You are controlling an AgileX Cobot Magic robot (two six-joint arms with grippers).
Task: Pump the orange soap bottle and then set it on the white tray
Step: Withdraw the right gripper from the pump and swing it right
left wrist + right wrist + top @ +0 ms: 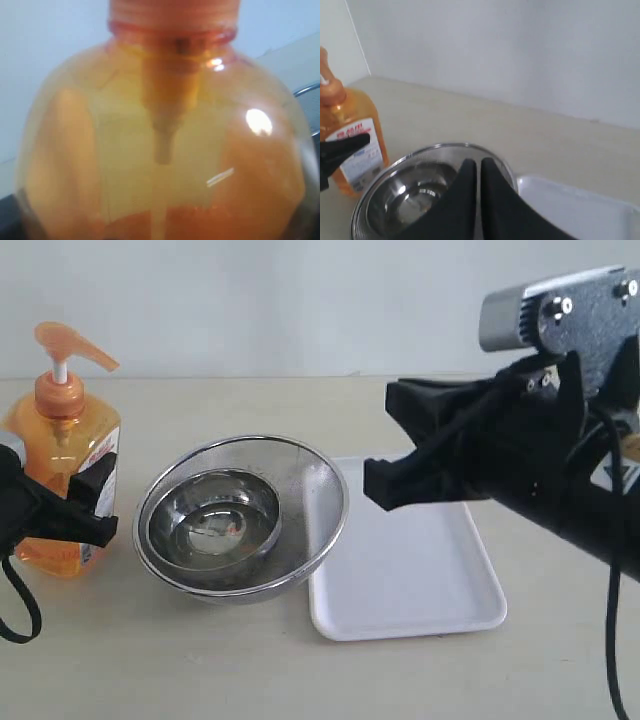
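Observation:
The orange soap bottle point(62, 440) stands upright at the table's left, pump head up on its white stem. My left gripper point(62, 512) is shut on its lower body; one black finger point(98, 495) crosses the label, and the other is hidden behind the bottle. In the left wrist view the bottle point(160, 130) fills the picture and only dark bits of the fingers show at its edges. The white tray point(420, 580) lies flat at centre right, with nothing on it. Above the tray's near-left part, high off the table, hangs my right gripper point(392, 440), shut on nothing point(479, 162). The right wrist view also takes in the bottle point(355, 125) and tray point(580, 210).
A steel mesh bowl point(325, 502) with a smaller steel bowl point(213, 518) inside sits between bottle and tray, touching the tray's left edge. It also shows under the right fingers point(395, 195). A pale wall rises behind the table.

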